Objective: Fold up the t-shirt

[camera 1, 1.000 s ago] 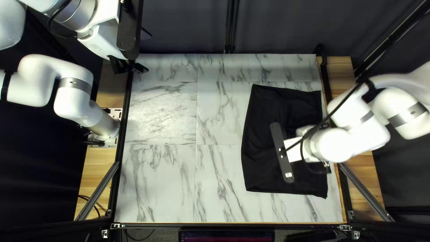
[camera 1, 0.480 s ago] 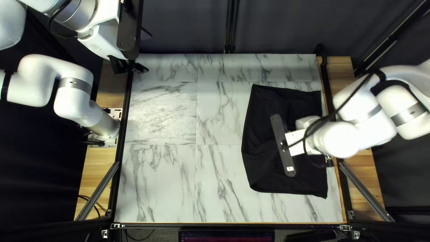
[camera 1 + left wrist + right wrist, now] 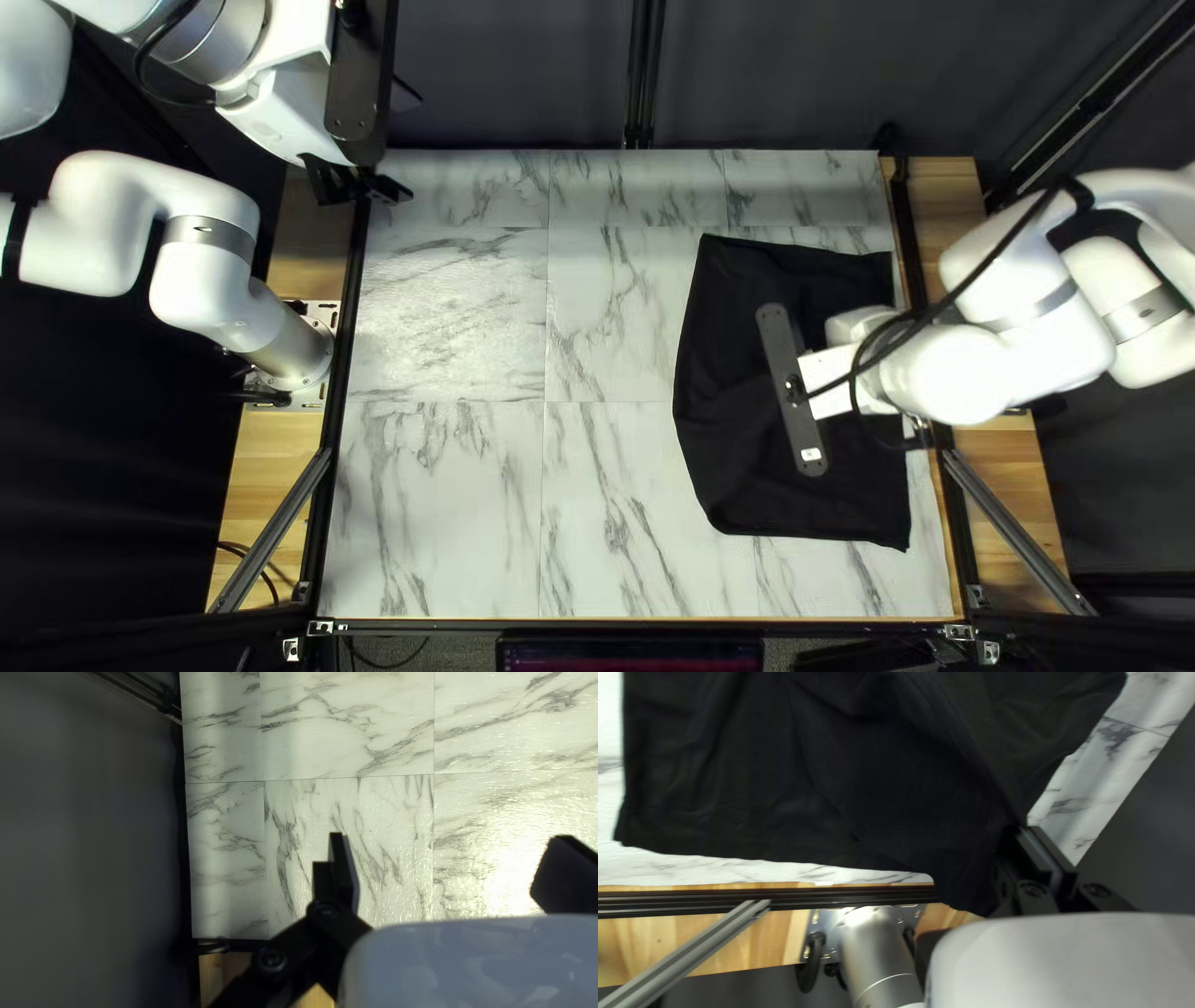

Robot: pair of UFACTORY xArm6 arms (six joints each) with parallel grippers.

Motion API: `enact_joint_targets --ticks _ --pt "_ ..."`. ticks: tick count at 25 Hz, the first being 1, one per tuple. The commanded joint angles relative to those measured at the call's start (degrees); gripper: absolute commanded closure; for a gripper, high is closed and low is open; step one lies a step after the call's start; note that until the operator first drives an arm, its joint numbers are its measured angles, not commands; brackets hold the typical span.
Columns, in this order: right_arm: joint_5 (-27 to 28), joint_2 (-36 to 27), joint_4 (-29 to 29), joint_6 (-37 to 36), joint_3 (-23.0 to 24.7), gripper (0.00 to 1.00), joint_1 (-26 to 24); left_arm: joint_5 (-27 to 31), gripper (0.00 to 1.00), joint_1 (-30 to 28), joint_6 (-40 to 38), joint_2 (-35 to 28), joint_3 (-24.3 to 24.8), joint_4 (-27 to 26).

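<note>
Top left view: at 10 o'clock, the left claw [image 3: 445, 849] gapes wide, empty. The counter [image 3: 448, 498] carries the shirt [image 3: 722, 398] toward 3 o'clock. It should handle light and limp, sagging wherever unheld; its 5 o'clock corner looks a sound 2nd hold. The right claw [image 3: 1032, 835] is narrow, pinching a gathered edge of it.
</note>
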Motion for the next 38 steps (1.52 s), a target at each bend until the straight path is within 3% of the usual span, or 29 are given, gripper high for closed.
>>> enact_joint_targets --ticks 1,5,9,17,28,38 --pt "0.1 1.4 -1.6 -2.3 -1.8 1.0 -1.8 0.0 0.0 0.0 0.0 0.0 0.0 0.0" --pt "-0.7 1.3 -1.6 -0.1 0.1 1.0 0.2 0.0 0.0 0.0 0.0 0.0 0.0 0.0" --pt "-1.9 2.4 0.8 7.0 2.7 1.0 6.9 0.0 0.0 0.0 0.0 0.0 0.0 0.0" --pt "-6.0 12.5 5.3 16.3 -0.8 1.0 16.5 0.0 0.0 0.0 0.0 0.0 0.0 0.0" --pt "-14.3 23.0 7.6 17.4 -4.6 1.0 19.2 0.0 0.0 0.0 0.0 0.0 0.0 0.0" --pt "-23.1 25.7 12.3 18.8 -0.5 1.0 22.7 0.0 0.0 0.0 0.0 0.0 0.0 0.0"
